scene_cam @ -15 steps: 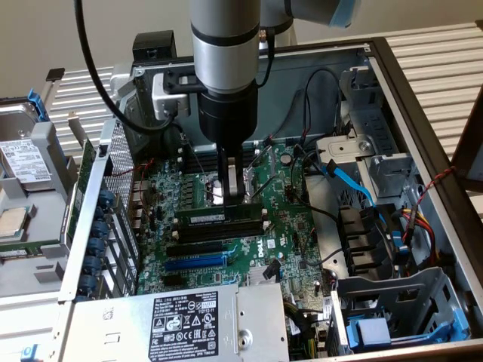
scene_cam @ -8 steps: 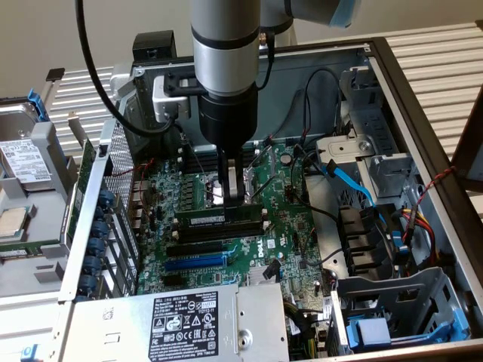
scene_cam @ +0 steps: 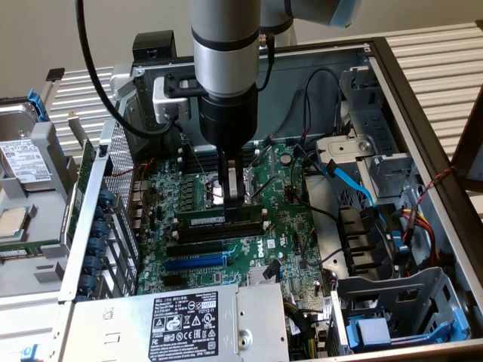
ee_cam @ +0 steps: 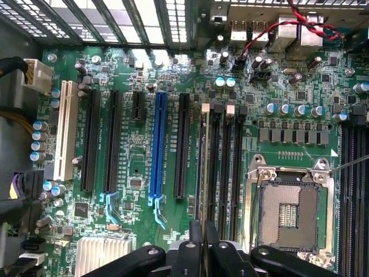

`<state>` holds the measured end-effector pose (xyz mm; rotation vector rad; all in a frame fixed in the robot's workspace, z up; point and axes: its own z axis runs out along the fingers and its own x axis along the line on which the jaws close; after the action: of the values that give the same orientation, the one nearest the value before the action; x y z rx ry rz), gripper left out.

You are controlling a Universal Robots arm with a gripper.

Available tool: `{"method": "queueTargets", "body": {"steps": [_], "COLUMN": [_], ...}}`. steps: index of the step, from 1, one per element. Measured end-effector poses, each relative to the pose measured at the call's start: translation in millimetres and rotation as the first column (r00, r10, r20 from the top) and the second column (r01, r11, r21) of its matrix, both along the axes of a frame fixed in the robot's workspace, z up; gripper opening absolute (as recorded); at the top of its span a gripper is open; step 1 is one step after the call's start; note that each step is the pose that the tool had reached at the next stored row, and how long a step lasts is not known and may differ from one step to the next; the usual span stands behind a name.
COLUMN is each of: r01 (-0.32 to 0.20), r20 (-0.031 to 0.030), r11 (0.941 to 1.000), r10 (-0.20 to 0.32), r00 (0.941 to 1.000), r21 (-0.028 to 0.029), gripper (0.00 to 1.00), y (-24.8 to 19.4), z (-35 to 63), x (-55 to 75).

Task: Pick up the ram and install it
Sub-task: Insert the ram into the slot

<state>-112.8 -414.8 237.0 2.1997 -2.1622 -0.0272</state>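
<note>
While the tool point(scene_cam: 234, 197) is clamped on the ram point(scene_cam: 204, 219), stick held edge-down at the black memory slots point(ee_cam: 218, 173): tilt or notch offset could jam it, bending contacts.

- White logo point(scene_cam: 274, 243) printed on the motherboard point(scene_cam: 189, 265): looks like "DELL".
- Power supply label point(scene_cam: 185, 324): certification marks and fine print, too small to read.
- Drive label point(scene_cam: 23, 162): illegible.

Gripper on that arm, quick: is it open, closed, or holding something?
Gripper: closed on the ram, the green stick, held low over the motherboard.
</note>
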Motion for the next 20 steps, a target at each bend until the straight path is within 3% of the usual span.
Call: {"method": "queueTargets", "body": {"steps": [13,20], "r01": [0.009,0.009], "r20": [0.0001,0.0044], "r11": [1.0000,1.0000], "r10": [-0.009,-0.009], "r00": [1.0000,0.9999], "r21": [0.0001,0.0002], "gripper": [0.13,0.13], "y": [0.0,0.0], "z": [-2.1,-2.1], "x": [-0.9,-1.0]}}
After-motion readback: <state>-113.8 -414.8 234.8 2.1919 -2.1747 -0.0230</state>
